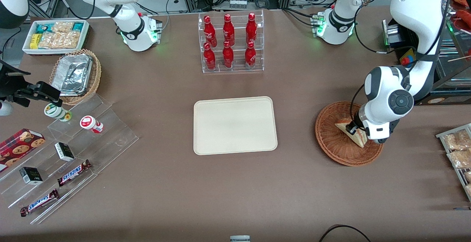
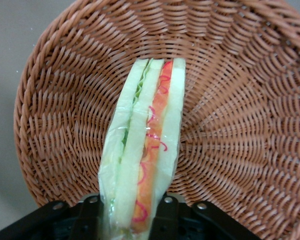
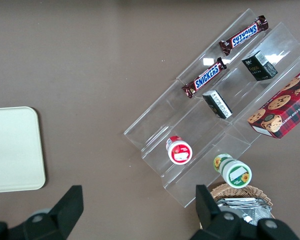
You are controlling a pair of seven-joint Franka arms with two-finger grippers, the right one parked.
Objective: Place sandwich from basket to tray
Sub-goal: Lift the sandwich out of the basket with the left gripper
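The gripper [image 1: 360, 133] is lowered into the basket [image 1: 333, 144], which sits on the bench [image 1: 235, 190] toward the working arm's end. The sandwich [image 2: 145, 160] (a wrapped wedge, cut edge showing green and red filling) is clamped between the black fingers [image 2: 87, 220], one on each bread face. The wedge is seen over the basket's woven floor. The tray [image 1: 234, 125] lies at the middle of the bench, well apart from the basket.

Tool [image 1: 356, 131] at sandwich [image 1: 354, 132] in basket [image 1: 333, 139]
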